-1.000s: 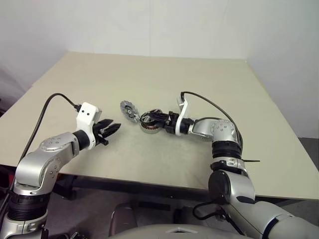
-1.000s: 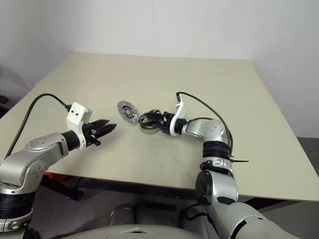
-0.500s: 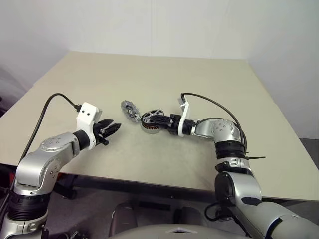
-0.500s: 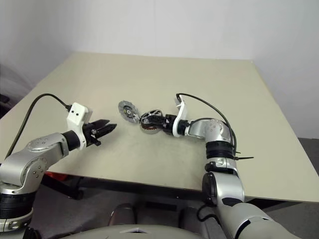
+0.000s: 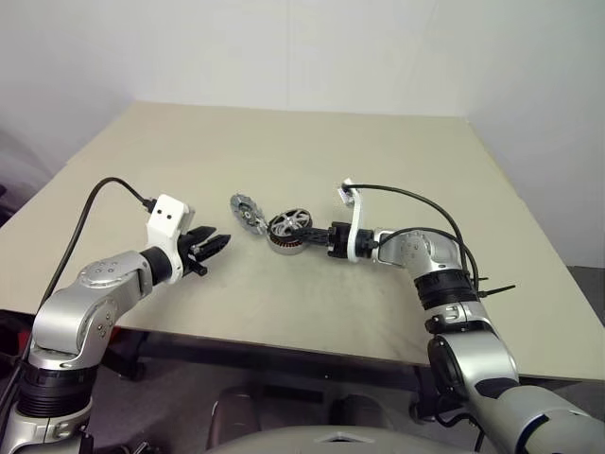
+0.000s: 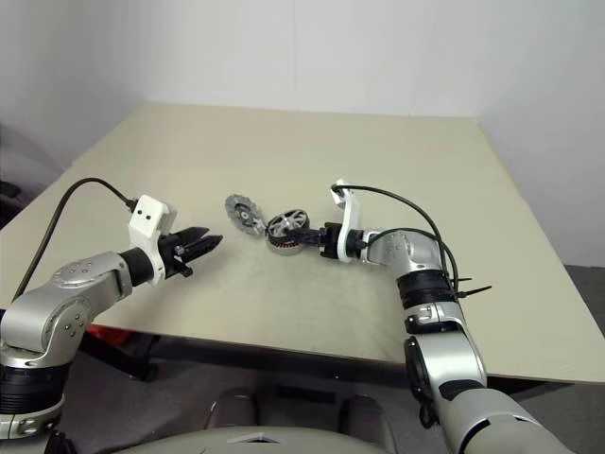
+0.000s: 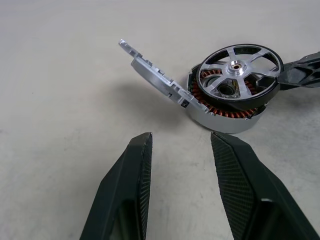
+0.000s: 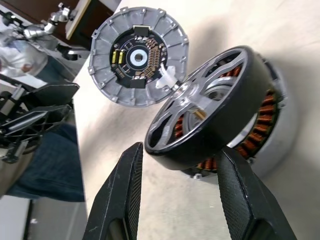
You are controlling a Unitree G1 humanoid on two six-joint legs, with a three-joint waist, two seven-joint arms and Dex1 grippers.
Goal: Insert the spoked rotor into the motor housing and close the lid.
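Even soft light (faint shadows)

No legible text, label, brand, number or sign is found on any item. The lid (image 8: 139,56) shows small components on its inner face, but no readable marking. The spoked rotor (image 7: 239,70) and the motor housing (image 7: 220,114) bear no lettering that can be read.

A beige table (image 5: 284,151) carries the motor housing (image 5: 284,242) and the lid (image 5: 246,209).
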